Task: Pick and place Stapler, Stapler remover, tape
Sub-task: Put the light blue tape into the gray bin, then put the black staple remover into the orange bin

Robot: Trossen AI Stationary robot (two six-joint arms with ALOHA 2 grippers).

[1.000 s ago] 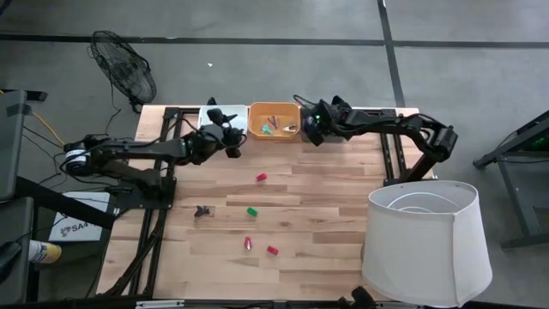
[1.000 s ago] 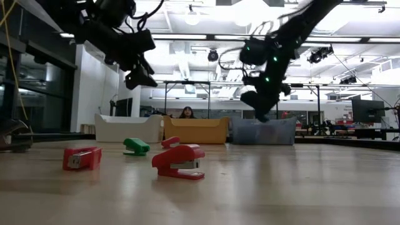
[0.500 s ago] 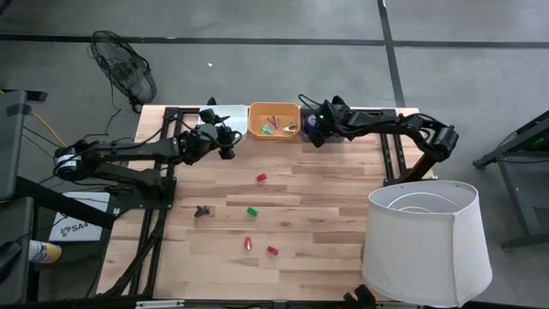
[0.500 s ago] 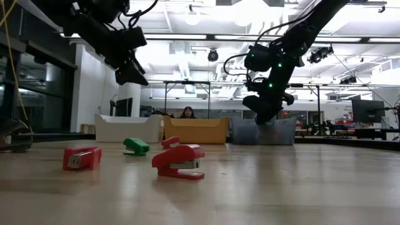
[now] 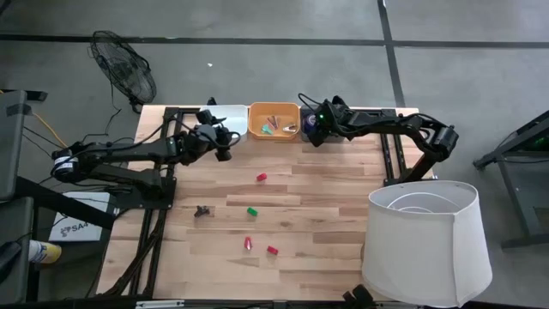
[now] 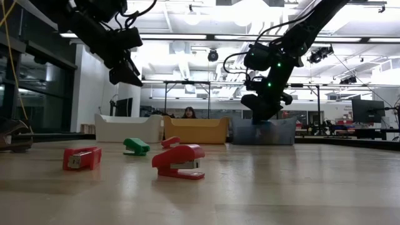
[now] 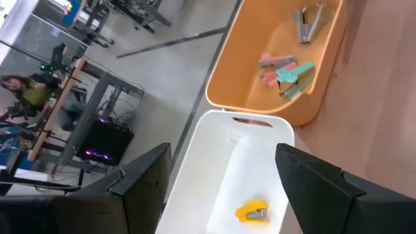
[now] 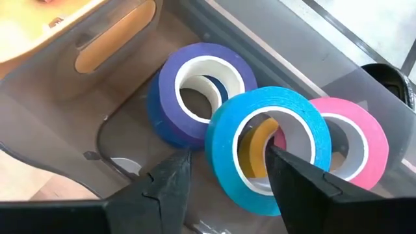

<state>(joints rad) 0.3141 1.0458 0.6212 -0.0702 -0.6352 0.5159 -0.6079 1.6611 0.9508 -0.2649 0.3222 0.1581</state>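
My right gripper point(image 8: 227, 179) point(image 5: 309, 131) hangs open over the clear grey bin point(image 5: 306, 121) at the table's far edge. Its fingers stand on either side of the wall of a light blue tape roll point(image 8: 270, 146), apart from it. This roll leans on a purple roll point(image 8: 198, 91) and a pink roll point(image 8: 351, 143), with a yellow one point(image 8: 259, 146) behind its hole. My left gripper point(image 7: 221, 188) point(image 5: 223, 139) is open and holds nothing, above the white bin point(image 7: 214, 175), where a yellow stapler point(image 7: 252, 211) lies. A black stapler remover point(image 5: 202, 210) rests on the table.
The orange bin point(image 5: 274, 120) between the white and grey bins holds several stapler removers point(image 7: 286, 68). Red staplers point(image 5: 262, 177) point(image 5: 248, 243) point(image 5: 272, 251) and a green one point(image 5: 252, 210) lie mid-table. A large white lampshade point(image 5: 425, 240) stands at the near right corner.
My right gripper has dipped a little into the grey bin and its fingers have parted. My left gripper has drawn back a little from the white bin toward the table's left edge and stays open.
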